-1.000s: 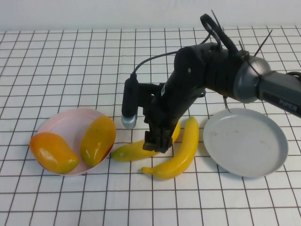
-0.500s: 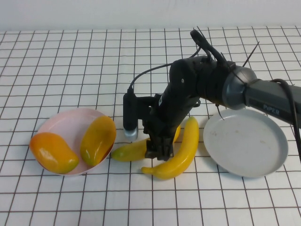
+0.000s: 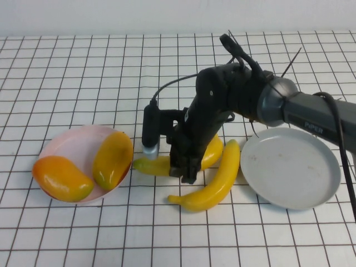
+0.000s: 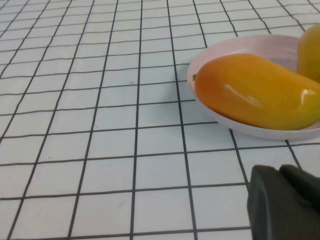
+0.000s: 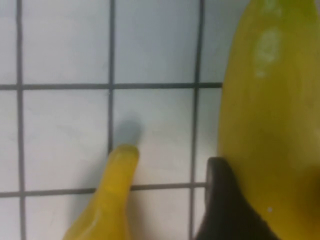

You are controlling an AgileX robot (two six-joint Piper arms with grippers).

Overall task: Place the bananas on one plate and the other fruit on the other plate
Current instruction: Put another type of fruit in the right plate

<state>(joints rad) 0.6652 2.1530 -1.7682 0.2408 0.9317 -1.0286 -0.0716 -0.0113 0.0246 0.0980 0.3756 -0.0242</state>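
Observation:
My right gripper (image 3: 186, 169) is shut on one banana (image 3: 212, 151) near its middle, at the table's centre; in the right wrist view this banana (image 5: 272, 100) lies against one dark finger (image 5: 225, 200). The second banana (image 3: 214, 183) lies just in front of it, and its tip (image 5: 117, 200) shows in the right wrist view. The grey plate (image 3: 289, 167) is empty at the right. The pink plate (image 3: 72, 142) at the left holds both mango-like fruits (image 3: 61, 178) (image 3: 113, 158). My left gripper (image 4: 285, 205) shows only in the left wrist view, near the pink plate (image 4: 235, 45) and one fruit (image 4: 255, 92).
The table is a white cloth with a black grid. A dark camera cylinder (image 3: 150, 130) hangs off the right arm above the held banana's left end. A cable loops over the right arm (image 3: 239, 94).
My right gripper has closed on the banana and shifted it a little towards the back. The second banana and the pink plate have each moved slightly.

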